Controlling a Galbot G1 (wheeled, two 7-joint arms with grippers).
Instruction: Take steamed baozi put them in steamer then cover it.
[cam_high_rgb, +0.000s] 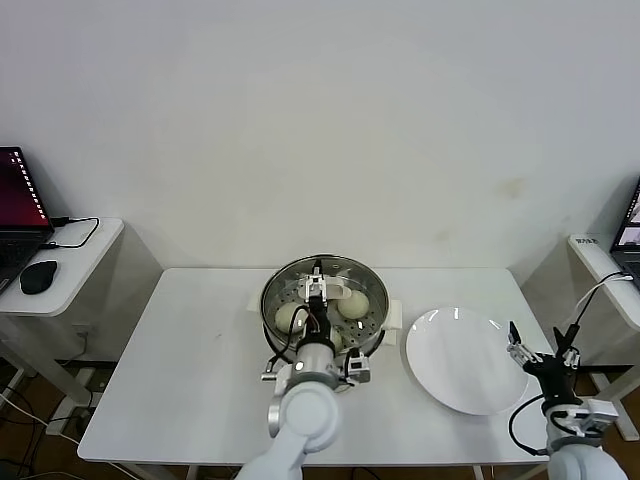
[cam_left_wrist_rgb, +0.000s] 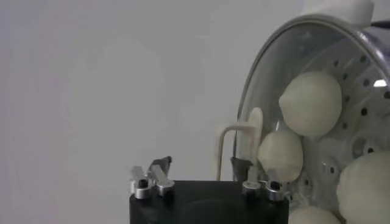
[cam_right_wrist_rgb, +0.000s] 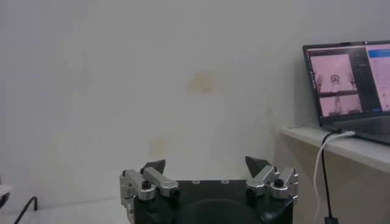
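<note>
**A:** Head view status: steamer is sitting near the middle of the table, toward the far edge. Glass lid is lying on top of it, white handle facing up.

**B:** Baozi?

**A:** All inside the pot, sitting on the perforated tray. Head view is showing three through the glass: one on the left, one on the right, one at the near side, partly hidden by the arm. Left wrist view is giving four: baozi, baozi, baozi, and a sliver of another at the frame edge.

**B:** Left tool?

**A:** Left tool is hovering over the lid, right at the handle. Fingers are standing apart. In the left wrist view the left tool has the handle sitting between the fingertips, nearer one side; no clamping visible.

**B:** Right tool?

**A:** Right tool is idling above the right end of the table, just past the white plate. Fingers are spread wide, nothing between them. Right wrist view agrees: right tool is pointing at the wall, with a laptop on a side shelf beyond.

**B:** Plate contents?

**A:** Bare white surface showing, sitting near the right end of the table, just beside the steamer.

**B:** Anything else on the periphery?

**A:** Side desk on the left is carrying a second laptop and a mouse.
</note>
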